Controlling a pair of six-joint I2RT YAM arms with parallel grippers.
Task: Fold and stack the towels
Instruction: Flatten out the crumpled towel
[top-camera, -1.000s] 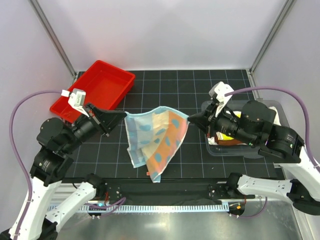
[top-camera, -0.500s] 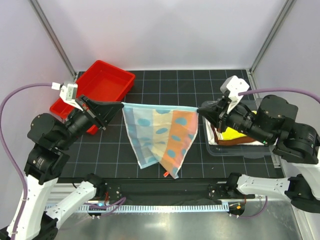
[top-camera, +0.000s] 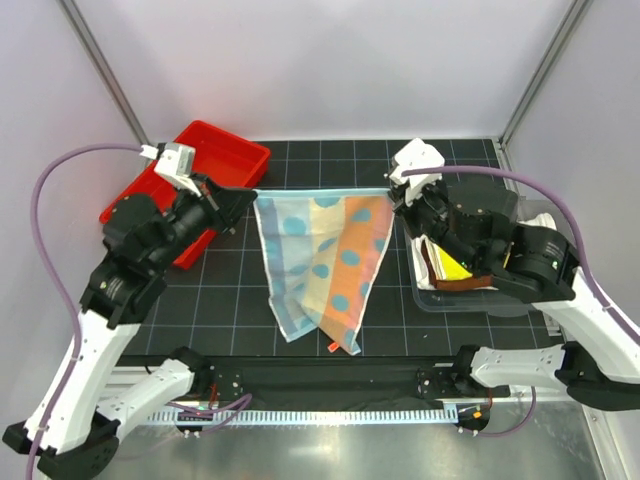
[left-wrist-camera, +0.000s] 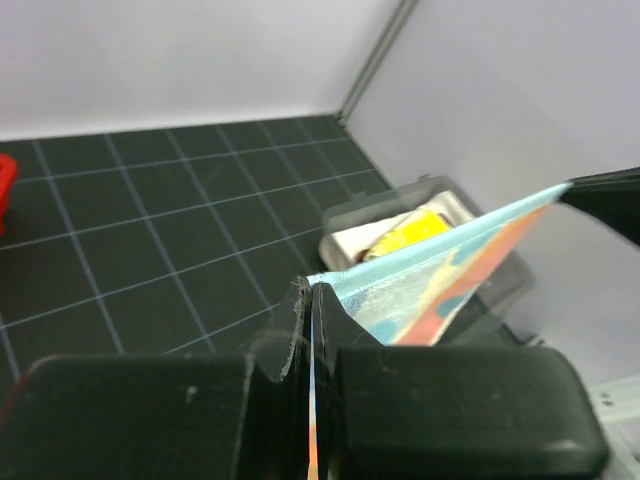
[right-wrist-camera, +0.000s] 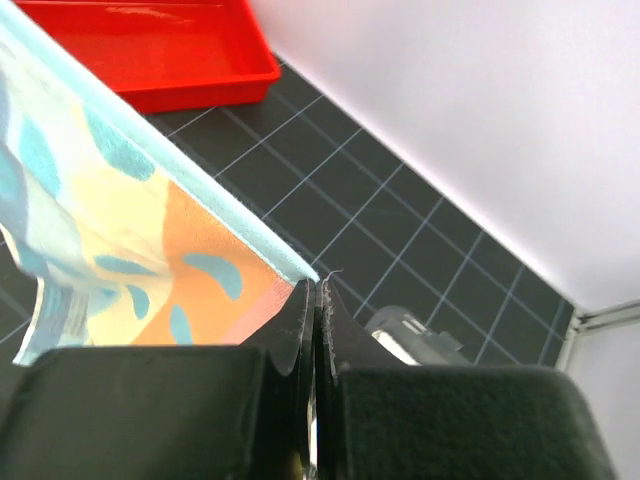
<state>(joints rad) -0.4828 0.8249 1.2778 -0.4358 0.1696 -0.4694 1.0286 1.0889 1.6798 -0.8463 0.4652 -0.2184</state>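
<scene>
— What are the left fingers holding?
— They are pinched tight on one top corner of the light-blue multicoloured towel. The right fingers are clamped on the other corner.
— And the cloth's shape?
— Its pale-blue hem runs taut and straight between the two pairs of fingers. Below them the thin, soft fabric hangs in tapering folds, cream and orange panels with blue blobs, over the black gridded worktop.
— Anything nearby?
— A glossy red tray lies beside the left fingers. A clear plastic bin of folded cloths sits by the right fingers.
</scene>
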